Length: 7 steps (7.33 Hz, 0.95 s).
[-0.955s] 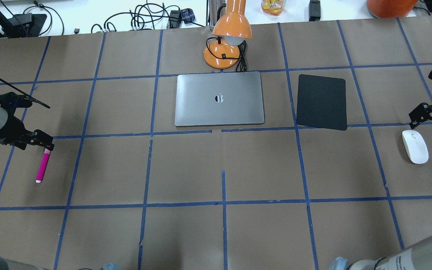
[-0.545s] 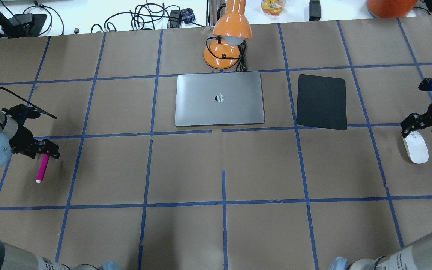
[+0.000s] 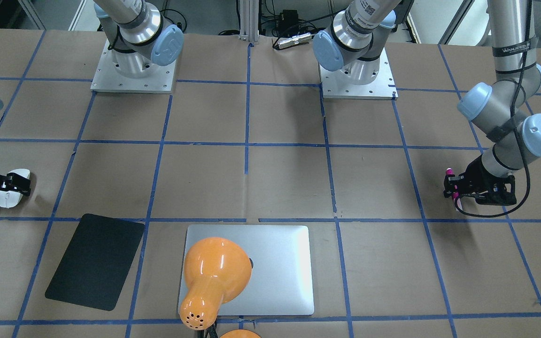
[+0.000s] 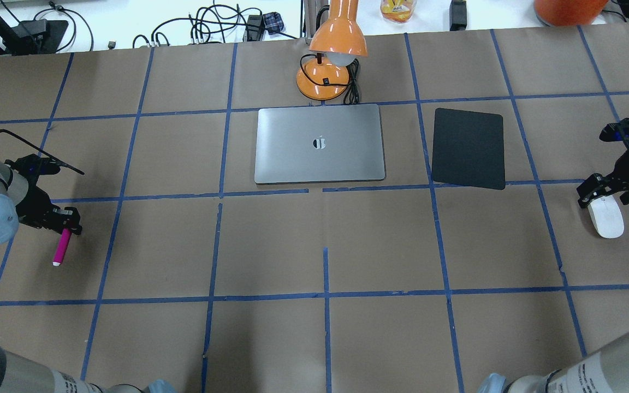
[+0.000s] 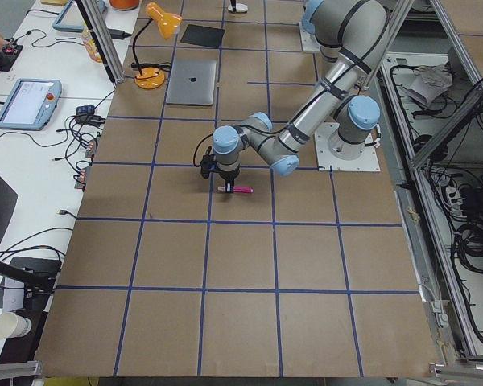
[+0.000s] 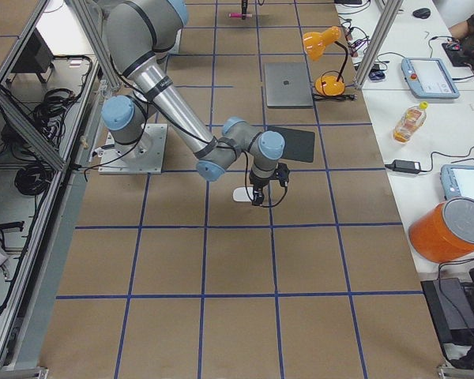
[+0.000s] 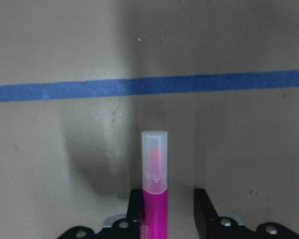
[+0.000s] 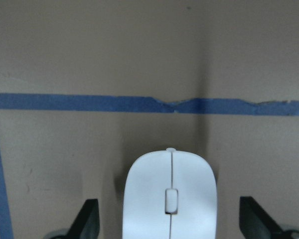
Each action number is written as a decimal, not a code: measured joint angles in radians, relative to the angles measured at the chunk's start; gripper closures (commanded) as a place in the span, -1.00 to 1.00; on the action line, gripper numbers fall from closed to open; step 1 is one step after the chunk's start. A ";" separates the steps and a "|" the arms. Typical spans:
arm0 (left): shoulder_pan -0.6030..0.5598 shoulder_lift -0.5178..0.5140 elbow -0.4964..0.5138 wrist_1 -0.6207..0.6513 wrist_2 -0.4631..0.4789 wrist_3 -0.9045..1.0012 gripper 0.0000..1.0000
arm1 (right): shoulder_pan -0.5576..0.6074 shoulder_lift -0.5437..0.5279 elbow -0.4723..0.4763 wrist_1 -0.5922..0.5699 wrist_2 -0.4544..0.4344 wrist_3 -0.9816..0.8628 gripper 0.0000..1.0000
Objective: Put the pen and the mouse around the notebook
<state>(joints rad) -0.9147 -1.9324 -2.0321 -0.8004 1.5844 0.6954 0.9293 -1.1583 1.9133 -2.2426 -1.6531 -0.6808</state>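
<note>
In the front-facing view the left gripper [image 3: 456, 190] sits low over the table with the pen [image 3: 449, 172] running beneath it, pink showing on either side of its fingers. The right gripper [image 3: 14, 184] stands over one end of the mouse [image 3: 5, 199]. The notebook [image 3: 280, 263] lies between the two grippers, well apart from both and farther from the robot's base than either.

From overhead, the pen [image 4: 62, 248] sticks out from under the left gripper [image 4: 69, 221] toward the robot. The mouse [image 4: 608, 221] does likewise under the right gripper [image 4: 593, 191]. A black pad [image 4: 468, 148] lies between the right gripper and the notebook [image 4: 320, 144], just beside the notebook.

The left wrist view shows the jaws narrowly apart astride the pen [image 7: 154, 199]. One finger [image 7: 135, 206] is close against it, the other clear of it, and the pale tip points ahead.

The right wrist view shows the fingers [image 8: 89, 219] spread wide. The mouse [image 8: 169, 199] is centred between them with a gap on each side.
</note>
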 measured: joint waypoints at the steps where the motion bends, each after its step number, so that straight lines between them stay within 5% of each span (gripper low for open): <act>1: -0.004 0.009 -0.002 -0.016 0.002 -0.010 1.00 | -0.001 0.002 0.001 0.000 -0.004 0.000 -0.73; 5: -0.012 0.035 -0.005 -0.084 0.001 -0.054 1.00 | -0.012 0.003 0.004 0.014 -0.009 0.017 -0.70; 7: -0.019 0.064 -0.004 -0.133 -0.001 -0.115 1.00 | -0.014 0.002 0.005 0.016 -0.010 0.020 -0.27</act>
<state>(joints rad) -0.9341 -1.8684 -2.0366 -0.9337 1.5835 0.5807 0.9149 -1.1559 1.9188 -2.2261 -1.6628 -0.6605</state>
